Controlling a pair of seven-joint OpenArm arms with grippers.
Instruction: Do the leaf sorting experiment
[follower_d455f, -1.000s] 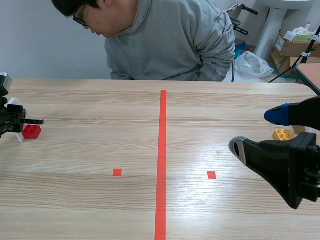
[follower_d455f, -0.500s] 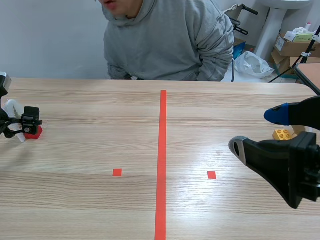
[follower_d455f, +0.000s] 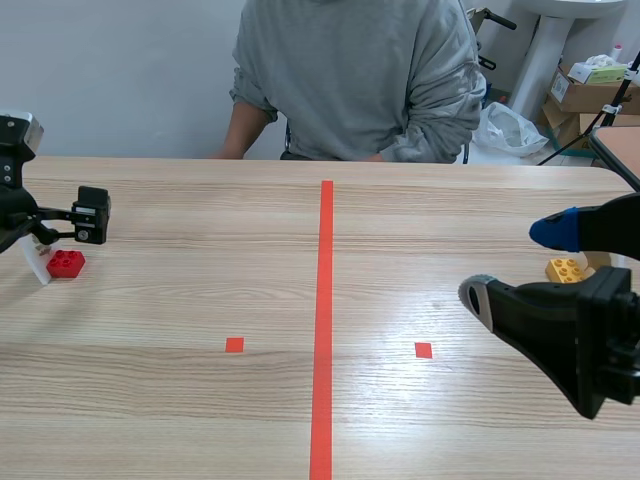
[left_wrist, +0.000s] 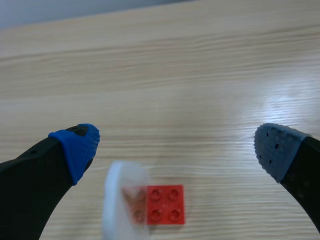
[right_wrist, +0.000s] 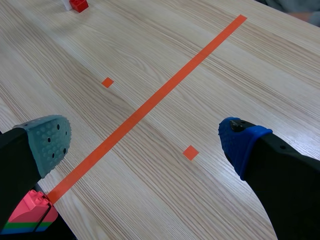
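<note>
At the table's far left edge a red brick (follower_d455f: 65, 263) lies flat, touching a small white piece (follower_d455f: 37, 264). My left gripper (follower_d455f: 55, 232) hangs just above and behind them, open. In the left wrist view the red brick (left_wrist: 165, 204) and the blurred white piece (left_wrist: 122, 200) lie on the table under the open left gripper (left_wrist: 177, 150), and nothing is held. Low at the right my right gripper (follower_d455f: 515, 262) stands open and empty, seen also in its own view (right_wrist: 145, 142). Behind it lies a yellow brick (follower_d455f: 565, 268).
A person in a grey hoodie (follower_d455f: 360, 80) sits across the table. A red tape line (follower_d455f: 323, 320) runs down the middle, with two small red squares beside it. A pink, green and blue brick stack (right_wrist: 30, 216) shows under my right gripper's grey-padded finger.
My left gripper has opened and risen a little above the red brick. The brick stays on the table. The person has straightened up and shifted right.
</note>
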